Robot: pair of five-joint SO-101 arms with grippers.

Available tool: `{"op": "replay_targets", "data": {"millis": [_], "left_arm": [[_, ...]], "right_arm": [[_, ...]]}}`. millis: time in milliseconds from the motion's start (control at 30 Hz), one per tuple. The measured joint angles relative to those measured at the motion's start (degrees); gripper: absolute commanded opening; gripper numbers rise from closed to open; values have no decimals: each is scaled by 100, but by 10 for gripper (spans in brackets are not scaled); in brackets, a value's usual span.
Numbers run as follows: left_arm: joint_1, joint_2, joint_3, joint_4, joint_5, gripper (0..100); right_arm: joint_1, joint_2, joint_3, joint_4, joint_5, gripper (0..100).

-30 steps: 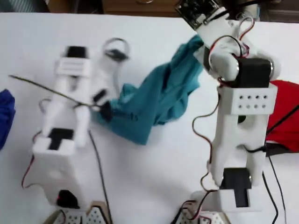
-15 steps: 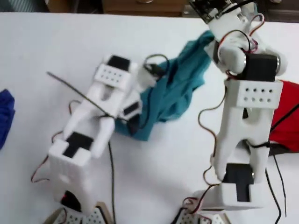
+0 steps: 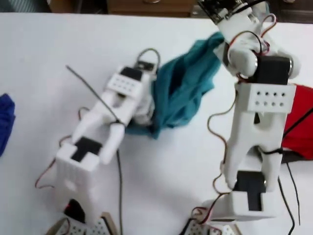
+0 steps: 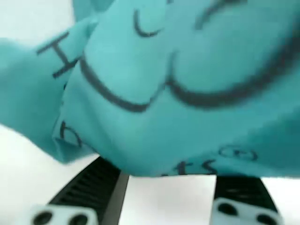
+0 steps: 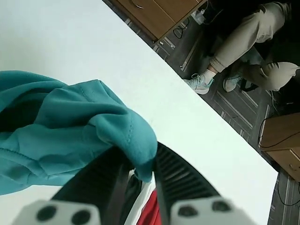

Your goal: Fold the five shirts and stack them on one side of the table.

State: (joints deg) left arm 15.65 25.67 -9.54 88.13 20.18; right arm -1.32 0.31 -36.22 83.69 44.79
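Observation:
A teal shirt point(image 3: 183, 90) with black print lies bunched in the middle of the white table point(image 3: 73, 44), one end lifted. My right gripper point(image 3: 217, 40) is at the far side of the table, shut on that raised end; in the right wrist view the teal shirt point(image 5: 70, 122) is pinched between the fingers point(image 5: 176, 176) of the right gripper point(image 5: 140, 173). My left gripper point(image 3: 149, 115) is at the shirt's near-left edge. In the left wrist view the teal shirt point(image 4: 178, 93) drapes over the left gripper point(image 4: 166, 176), whose fingers point(image 4: 93, 187) stand wide apart with their tips hidden under the cloth.
A red shirt point(image 3: 299, 122) lies at the right edge, partly behind the right arm. A blue shirt point(image 3: 5, 122) shows at the left edge. Cables trail from both arms. A person's legs point(image 5: 243, 42) are on the floor beyond the table's far edge.
My left arm has swung to the right and farther in, and the shirt's near-left part has bunched rightward with it. The right gripper shifted slightly right, still holding the raised end.

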Motion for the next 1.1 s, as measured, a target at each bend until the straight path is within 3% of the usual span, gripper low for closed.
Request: {"op": "replay_targets", "data": {"millis": [100, 300, 433, 833, 1100], "left_arm": [[149, 0, -35, 167, 448, 275], [668, 0, -791, 1064, -70, 275], [905, 9, -1046, 1204, -193, 275], [923, 615, -580, 62, -308, 273], [615, 791, -563, -325, -1002, 146]], "right_arm": [[0, 0, 0, 0, 0, 20], [0, 0, 0, 0, 0, 20], [0, 0, 0, 0, 0, 20], [0, 0, 0, 0, 0, 20], [0, 0, 0, 0, 0, 20]]}}
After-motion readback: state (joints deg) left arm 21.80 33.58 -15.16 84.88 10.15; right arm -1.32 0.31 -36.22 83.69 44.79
